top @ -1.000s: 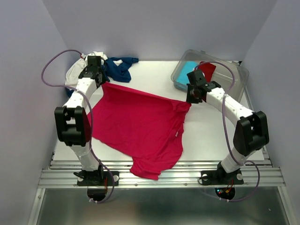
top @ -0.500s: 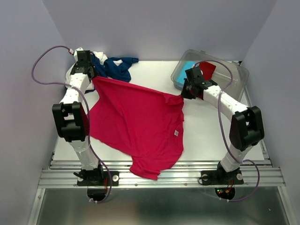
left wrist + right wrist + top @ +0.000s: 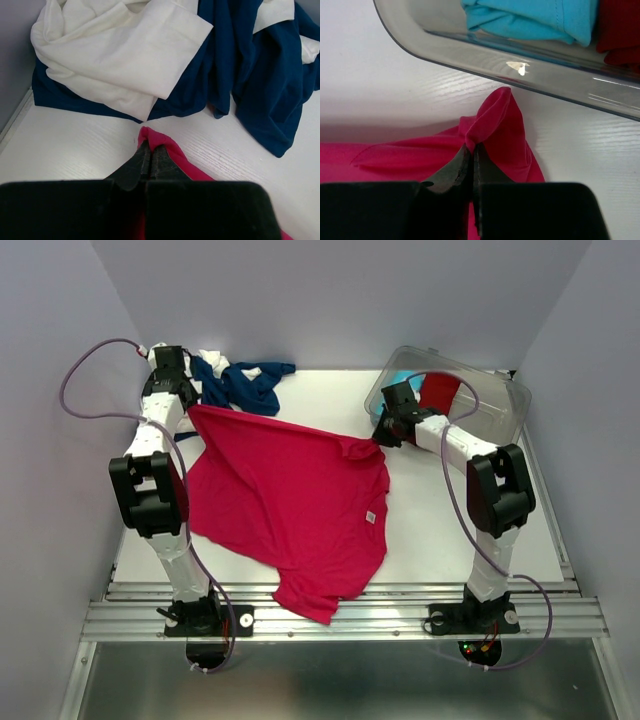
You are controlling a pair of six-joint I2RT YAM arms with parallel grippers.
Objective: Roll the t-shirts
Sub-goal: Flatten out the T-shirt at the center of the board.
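A bright pink-red t-shirt (image 3: 290, 505) lies spread over the white table, its near end hanging over the front edge. A small white tag (image 3: 369, 517) shows on it. My left gripper (image 3: 186, 408) is shut on its far left corner (image 3: 155, 142). My right gripper (image 3: 377, 438) is shut on its far right corner (image 3: 495, 117), next to the bin. A navy t-shirt (image 3: 245, 385) and a white t-shirt (image 3: 120, 55) lie heaped at the back left. A light blue t-shirt (image 3: 535, 17) and a dark red t-shirt (image 3: 438, 392) sit in the bin.
A clear plastic bin (image 3: 500, 405) stands at the back right; its rim (image 3: 485, 72) is just beyond my right gripper. The side walls stand close to both arms. Bare white table (image 3: 460, 530) shows to the right of the pink-red shirt.
Both grippers have moved toward the back of the table, pulling the pink-red shirt with them. The left one has gone farther left, the right one up against the bin.
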